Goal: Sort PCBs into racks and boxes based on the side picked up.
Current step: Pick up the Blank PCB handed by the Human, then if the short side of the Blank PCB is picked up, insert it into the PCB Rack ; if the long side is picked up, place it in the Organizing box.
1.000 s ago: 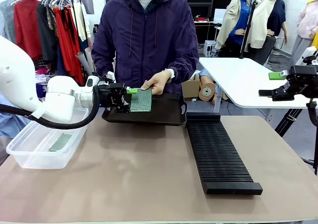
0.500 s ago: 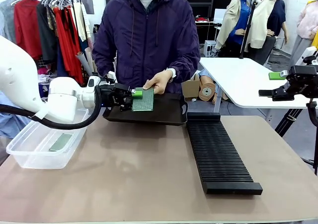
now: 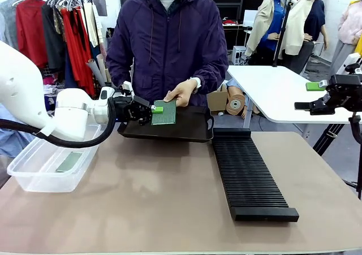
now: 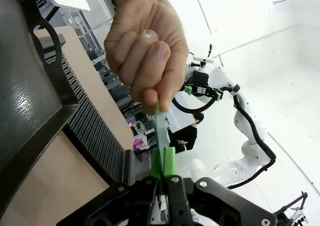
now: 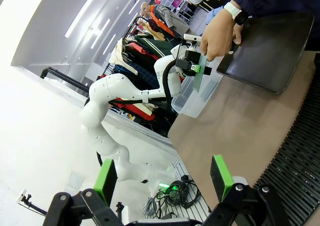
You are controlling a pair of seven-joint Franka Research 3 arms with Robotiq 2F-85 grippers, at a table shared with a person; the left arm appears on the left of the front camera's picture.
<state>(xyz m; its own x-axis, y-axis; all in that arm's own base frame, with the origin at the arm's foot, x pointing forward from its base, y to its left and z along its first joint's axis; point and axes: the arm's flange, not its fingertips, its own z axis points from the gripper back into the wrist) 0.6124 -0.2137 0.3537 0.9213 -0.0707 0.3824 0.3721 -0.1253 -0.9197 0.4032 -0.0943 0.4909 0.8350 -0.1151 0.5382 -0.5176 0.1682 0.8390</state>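
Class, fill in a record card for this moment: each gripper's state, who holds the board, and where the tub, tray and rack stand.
Left gripper: shut on the PCB
PCB: held above the black tray, also pinched by the person's hand
Right gripper: open, empty, off to the right
Clear tub: at the table's left, one board lying inside
Rack: right of the tray, slots look empty
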